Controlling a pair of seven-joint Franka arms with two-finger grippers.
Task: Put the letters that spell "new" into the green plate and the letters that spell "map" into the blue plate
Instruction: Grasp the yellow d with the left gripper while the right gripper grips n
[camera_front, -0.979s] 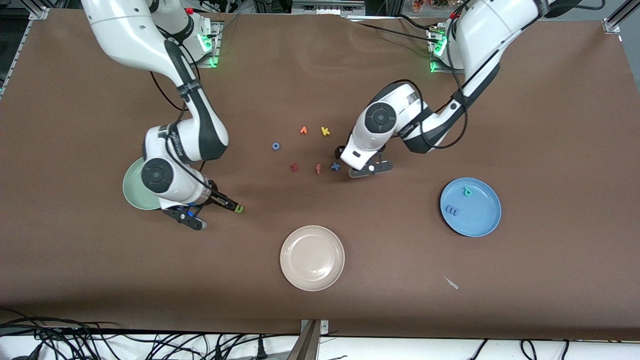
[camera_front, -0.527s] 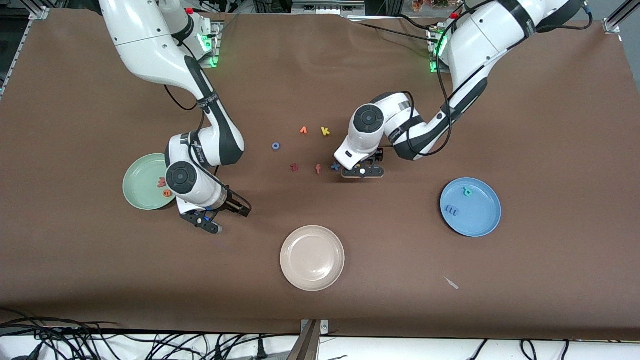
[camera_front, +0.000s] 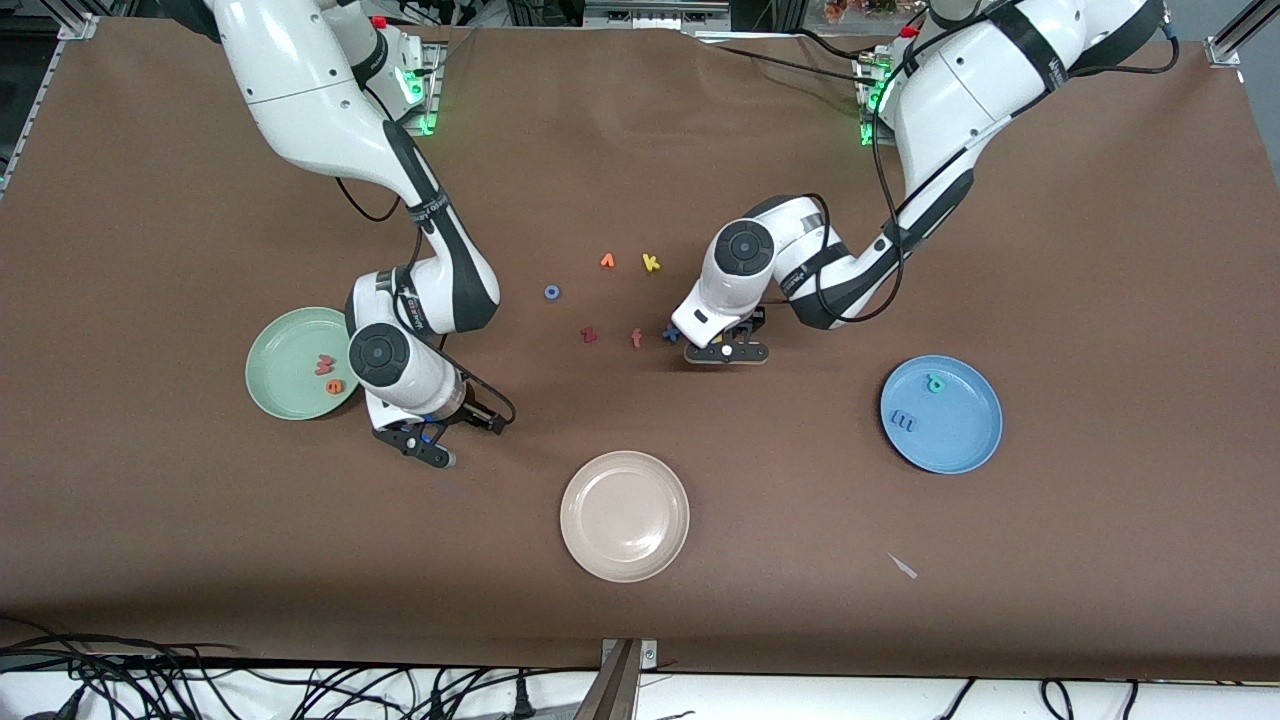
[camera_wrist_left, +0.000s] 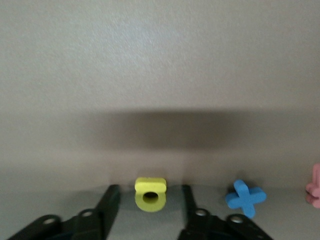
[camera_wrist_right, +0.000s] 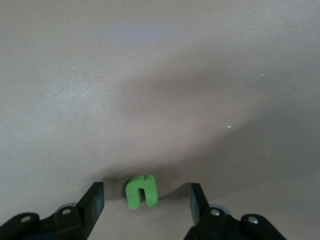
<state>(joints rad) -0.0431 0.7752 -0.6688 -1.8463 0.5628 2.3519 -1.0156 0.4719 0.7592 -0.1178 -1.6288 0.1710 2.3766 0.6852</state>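
Nearest the camera sits the beige plate (camera_front: 600, 545), not part of the task, so leave it alone. Farther off, the right hand (camera_front: 480, 420) is down at the surface between the beige plate and the green plate (camera_front: 285, 345). Its wrist view shows the fingers (camera_wrist_right: 95, 200) standing wide on either side of the green n (camera_wrist_right: 141, 191), with a gap on each side and nothing gripped yet. The n looks roughly centred, so I'd close straight in without sliding and lift only once both pads bite, because foam this small can squirt out or tip. The green plate already holds the salmon w (camera_front: 324, 365) and orange e (camera_front: 334, 386), so n finishes that word; release low over bare plate. Toward the left arm's end, the blue plate (camera_front: 965, 445) holds the blue m (camera_front: 904, 422) and teal p (camera_front: 935, 383). Farther from the camera, the left hand (camera_front: 725, 352) is low on the surface, fingers (camera_wrist_left: 112, 200) apart around the yellow a (camera_wrist_left: 150, 194), narrower than the right hand's but apparently not touching the letter. The blue x (camera_wrist_left: 246, 197) lies just beside one finger and the salmon f (camera_front: 636, 338) is near, so close square and rise vertically to avoid dragging them. The dark red z (camera_front: 588, 335), yellow k (camera_front: 651, 262), an orange letter (camera_front: 607, 260) and a blue o (camera_front: 551, 292) lie farther along and stay put.
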